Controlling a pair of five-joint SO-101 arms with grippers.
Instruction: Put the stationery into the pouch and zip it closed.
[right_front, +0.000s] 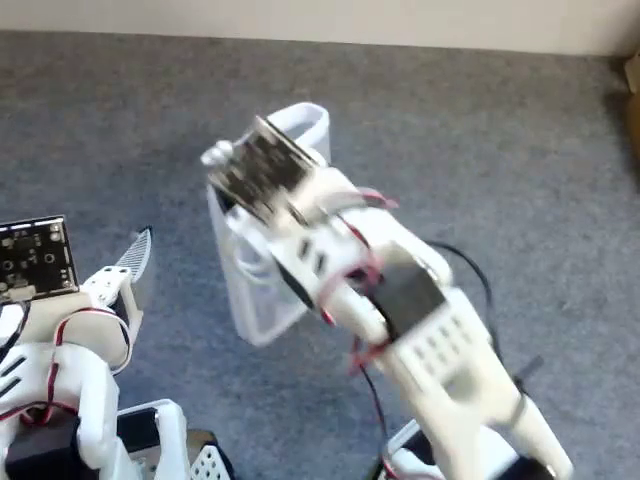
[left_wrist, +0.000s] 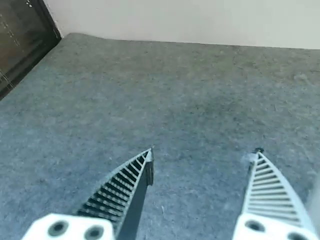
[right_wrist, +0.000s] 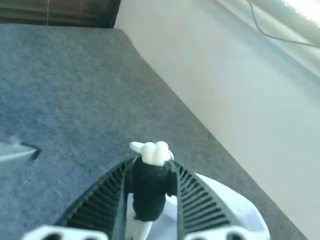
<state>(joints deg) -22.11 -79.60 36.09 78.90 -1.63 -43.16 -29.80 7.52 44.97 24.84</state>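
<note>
**Carrying step: the pouch held over the worktop**

You had the right gripper (right_wrist: 152, 166) clenched on the end of the pouch, a black part with a white knobbly end, which stood upright between the ribbed fingers. The translucent white pouch (right_front: 258, 312) hung from this gripper. In the high view the pouch was held up in the air over the middle of the grey worktop (right_front: 500, 130), its length running roughly from 12 to 6 o'clock. Your left gripper (left_wrist: 204, 152) was released, with its jaws spread wide over bare worktop. It sat at about 8 o'clock from the pouch and touched nothing.

This looked like a carrying step, with the zip not yet begun. The arm hid the pouch's mouth, so I could not tell how far open it was. The next move called for carrying the held pouch on. The idle left gripper would likely be needed to steady the pouch.
</note>
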